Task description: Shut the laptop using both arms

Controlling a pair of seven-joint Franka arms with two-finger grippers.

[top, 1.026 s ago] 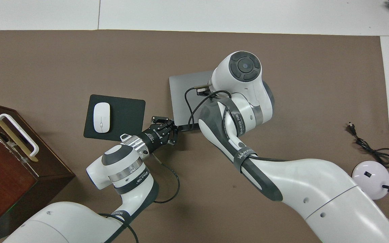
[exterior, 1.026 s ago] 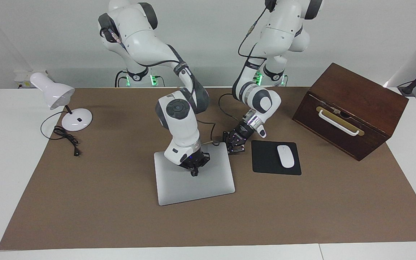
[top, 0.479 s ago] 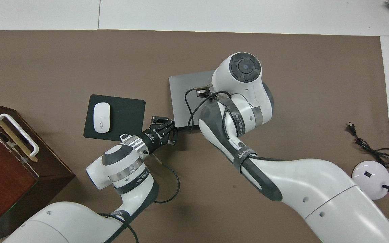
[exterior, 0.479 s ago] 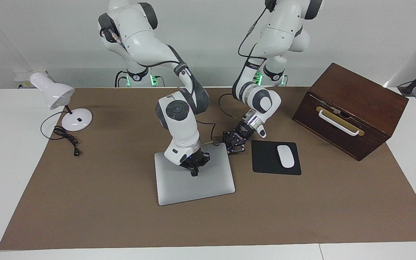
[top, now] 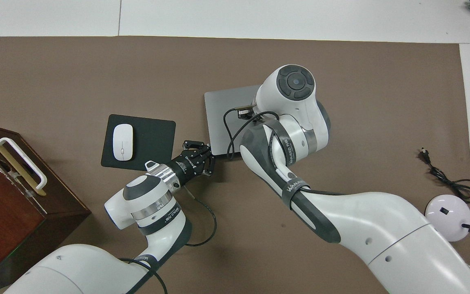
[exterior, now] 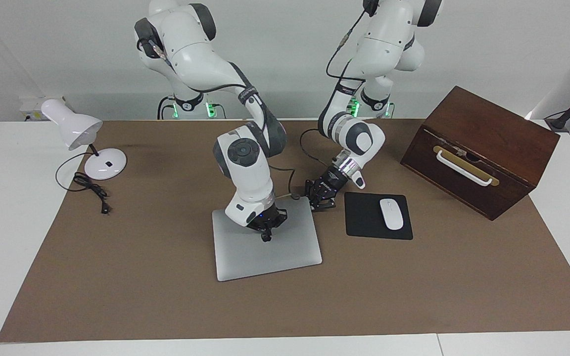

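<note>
The only lettering that reads clearly is white capitals on the dark grey band round the forearm of the white segmented right arm (top: 294, 188) in the overhead view, which spell something like "WANJEED". A second dark band with white print wraps the same arm higher up (top: 287, 148), and a similar printed band circles the wrist of the white segmented left arm (top: 165, 217), but neither can be made out. The left arm's black gripper body (top: 186, 165) also bears small white print, too fine to read.
</note>
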